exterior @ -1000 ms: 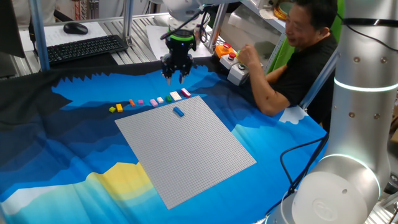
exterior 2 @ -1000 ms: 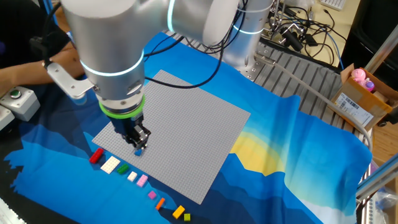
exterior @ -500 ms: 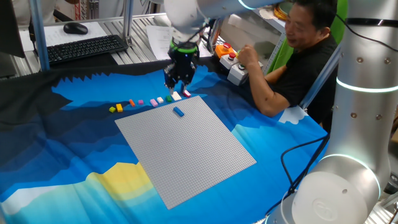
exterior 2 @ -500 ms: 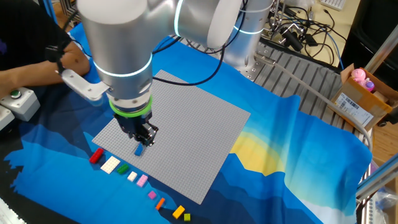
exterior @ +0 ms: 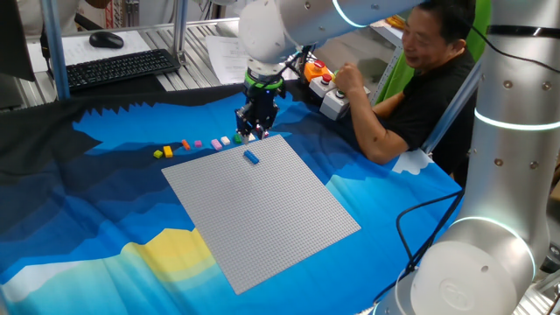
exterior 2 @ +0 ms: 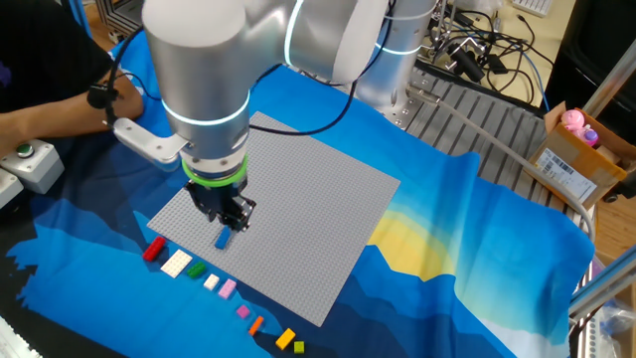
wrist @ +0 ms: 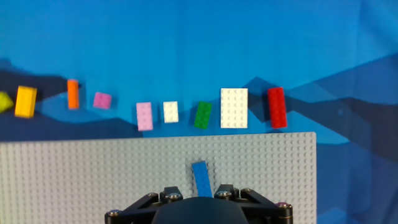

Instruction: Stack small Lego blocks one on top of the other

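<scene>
A blue brick (wrist: pixel 200 177) lies on the grey baseplate (wrist: pixel 93 180) near its far edge; it also shows in one fixed view (exterior: pixel 251 157) and in the other (exterior 2: pixel 223 240). Beyond the plate edge several small bricks lie in a row on the cloth: yellow (wrist: pixel 25 101), orange (wrist: pixel 73 93), pink (wrist: pixel 144 116), white (wrist: pixel 170 112), green (wrist: pixel 203 115), a larger white one (wrist: pixel 234 107) and red (wrist: pixel 276 107). My gripper (exterior: pixel 254 129) hangs low over the plate's far edge, just above the blue brick, open and empty. In the hand view only its housing shows.
A man sits at the back right with his hand by grey button boxes (exterior: pixel 332 98). A keyboard (exterior: pixel 122 68) lies at the back left. The blue cloth (exterior: pixel 105 219) covers the table around the baseplate (exterior: pixel 262 206).
My gripper has come down and moved a little right, from high above the brick row to just over the plate's far edge. The bricks have not moved.
</scene>
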